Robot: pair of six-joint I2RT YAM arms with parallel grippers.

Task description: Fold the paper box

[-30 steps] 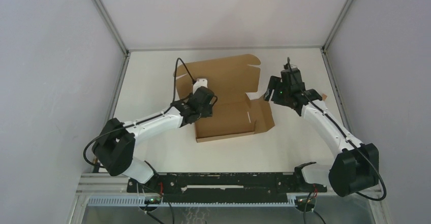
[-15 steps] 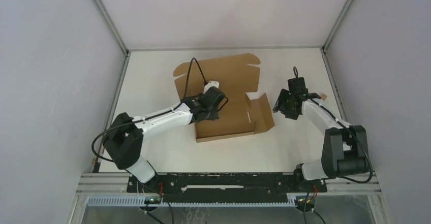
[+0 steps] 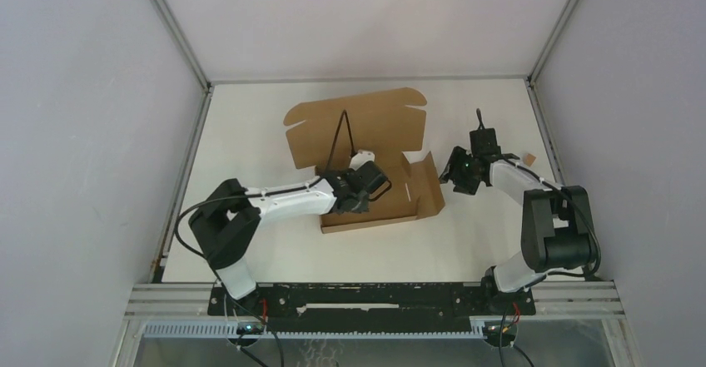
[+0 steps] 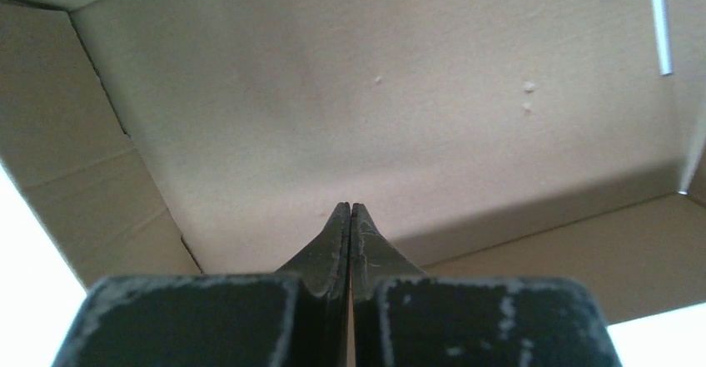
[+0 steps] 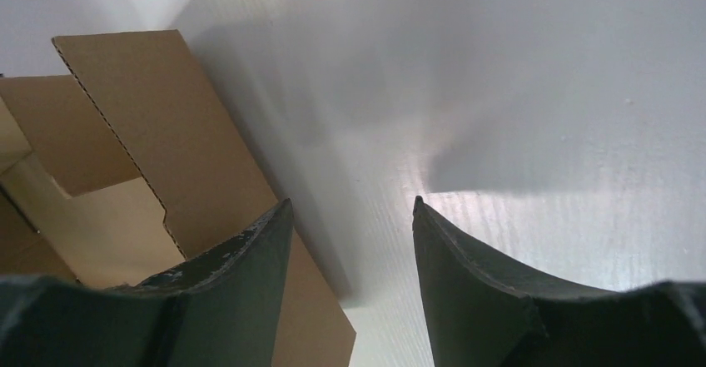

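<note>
The paper box point(image 3: 366, 134) is a brown cardboard die-cut blank lying mid-table, its lid panel flat at the back and its right side flap point(image 3: 429, 185) standing up. My left gripper point(image 3: 372, 190) is shut and empty, its tips point(image 4: 350, 209) just above the box's inner floor point(image 4: 400, 92). My right gripper point(image 3: 452, 174) is open just right of the raised flap, low over the table. In the right wrist view the flap point(image 5: 158, 134) is next to the left finger point(image 5: 250, 250), with bare table between the fingers.
A tiny brown cardboard scrap point(image 3: 527, 159) lies near the right edge. Metal frame rails point(image 3: 200, 151) border the white table point(image 3: 256, 252) left, right and back. The right arm's elbow is folded close to its base.
My left gripper has moved right and nearer, down toward the box floor. My right gripper has dropped and moved nearer, beside the side flap, which now stands more upright.
</note>
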